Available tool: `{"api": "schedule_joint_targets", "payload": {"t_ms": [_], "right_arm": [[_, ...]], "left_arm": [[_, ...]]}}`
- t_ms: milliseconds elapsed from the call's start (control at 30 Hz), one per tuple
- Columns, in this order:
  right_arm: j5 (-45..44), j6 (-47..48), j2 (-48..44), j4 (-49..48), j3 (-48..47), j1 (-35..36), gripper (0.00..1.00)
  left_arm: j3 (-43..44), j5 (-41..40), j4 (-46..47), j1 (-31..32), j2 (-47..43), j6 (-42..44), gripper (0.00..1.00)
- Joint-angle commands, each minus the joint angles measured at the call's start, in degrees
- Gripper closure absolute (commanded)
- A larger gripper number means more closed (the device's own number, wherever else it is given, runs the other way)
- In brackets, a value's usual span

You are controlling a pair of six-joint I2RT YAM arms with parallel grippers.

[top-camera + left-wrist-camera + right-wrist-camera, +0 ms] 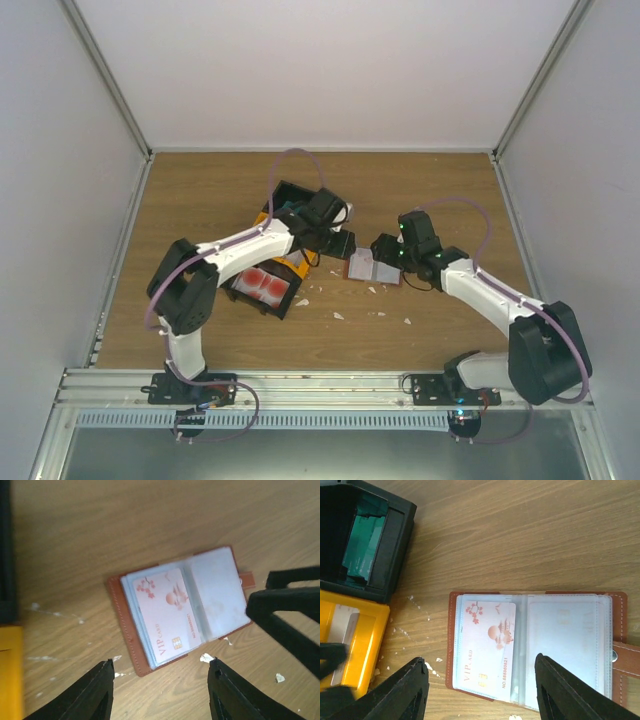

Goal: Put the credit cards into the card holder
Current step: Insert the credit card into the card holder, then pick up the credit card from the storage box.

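Observation:
The card holder [372, 268] lies open on the wood, reddish-brown with clear sleeves [215, 592] [562, 645]. A pale pink-white VIP credit card [165, 612] [487, 645] rests on its left page; I cannot tell how deep it sits in the sleeve. My left gripper [340, 243] [161, 662] hovers open just off the holder's left end, holding nothing. From the other side my right gripper [385, 248] [480, 658] is above the holder, open and empty, straddling the card. Its black fingers [290, 600] show in the left wrist view. Teal credit cards [367, 550] and red-and-white ones [265, 283] sit in bins.
A black bin [400, 540] with the teal cards and a yellow bin [370, 640] stand left of the holder. Another black bin [285, 300] with the red-and-white cards lies under the left arm. White scraps [338, 315] dot the wood. Walls enclose the table.

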State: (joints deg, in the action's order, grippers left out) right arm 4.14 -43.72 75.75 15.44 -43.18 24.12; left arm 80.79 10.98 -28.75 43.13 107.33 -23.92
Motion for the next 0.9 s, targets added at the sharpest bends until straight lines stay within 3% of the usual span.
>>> {"api": "schedule_joint_targets", "payload": {"t_ms": [0,133,633,700,867], "right_arm": [[-2.6,0.7,-1.4,1.2,1.5,0.4,0.41],[-1.9,0.7,-1.1,0.7,2.2,0.4,0.41],[-1.6,1.3,-0.1,-0.1,2.6,0.4,0.41],[-1.4,1.3,0.2,-0.3,2.7,0.4,0.41],[-1.3,1.4,1.1,-0.4,2.4,0.4,0.41]], "left_arm": [[1.3,-13.1,-6.7,0.4,-4.9,0.9,0.48],[-1.6,-19.0,-9.2,-0.6,-6.0,1.1,0.55],[-4.4,-21.4,-8.7,-4.5,-0.8,1.7,0.52],[-4.7,-20.6,-8.6,-5.2,-0.3,1.7,0.56],[-6.1,-20.8,-7.2,-5.8,-0.5,1.8,0.78]]}}
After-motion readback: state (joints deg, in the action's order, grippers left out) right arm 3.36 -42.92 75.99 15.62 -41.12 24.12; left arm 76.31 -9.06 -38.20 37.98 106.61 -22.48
